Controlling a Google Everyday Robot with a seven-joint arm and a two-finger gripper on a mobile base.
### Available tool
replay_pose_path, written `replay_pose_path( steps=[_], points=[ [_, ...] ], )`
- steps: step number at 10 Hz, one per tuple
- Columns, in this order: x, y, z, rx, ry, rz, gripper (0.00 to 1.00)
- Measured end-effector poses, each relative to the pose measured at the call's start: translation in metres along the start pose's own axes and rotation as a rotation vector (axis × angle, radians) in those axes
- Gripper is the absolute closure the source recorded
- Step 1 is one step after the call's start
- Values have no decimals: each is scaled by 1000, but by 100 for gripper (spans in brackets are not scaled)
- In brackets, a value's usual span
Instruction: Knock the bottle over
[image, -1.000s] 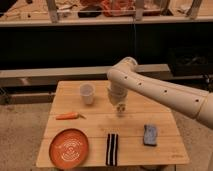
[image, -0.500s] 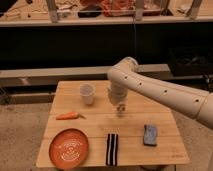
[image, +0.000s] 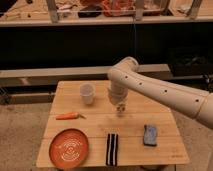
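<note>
Wooden table (image: 100, 125) before dark shelving, gripper (image: 120, 106) lowered over its middle with fingers shut and nothing visibly held. Directly beneath the claw the table is bare; something small and pale shows at the claw's tip. Left of the claw, a white cup (image: 87, 93); lower left, a carrot (image: 67, 116) and orange plate (image: 69, 148). Risk: a downward rather than sideways push may leave the bottle standing

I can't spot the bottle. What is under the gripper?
The gripper hangs shut over the middle of the wooden table, right of the white cup. Something small and pale shows at its tip; the arm covers the rest.
</note>
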Motion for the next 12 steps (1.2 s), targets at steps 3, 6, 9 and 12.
replay_pose_path(
  steps=[3,6,9,12],
  points=[
    [0,0,0,0,0,-4,97],
    [0,1,0,-1,-1,-10,97],
    [0,1,0,-3,-2,-15,97],
    [-1,1,0,-3,-3,-22,97]
  ],
)
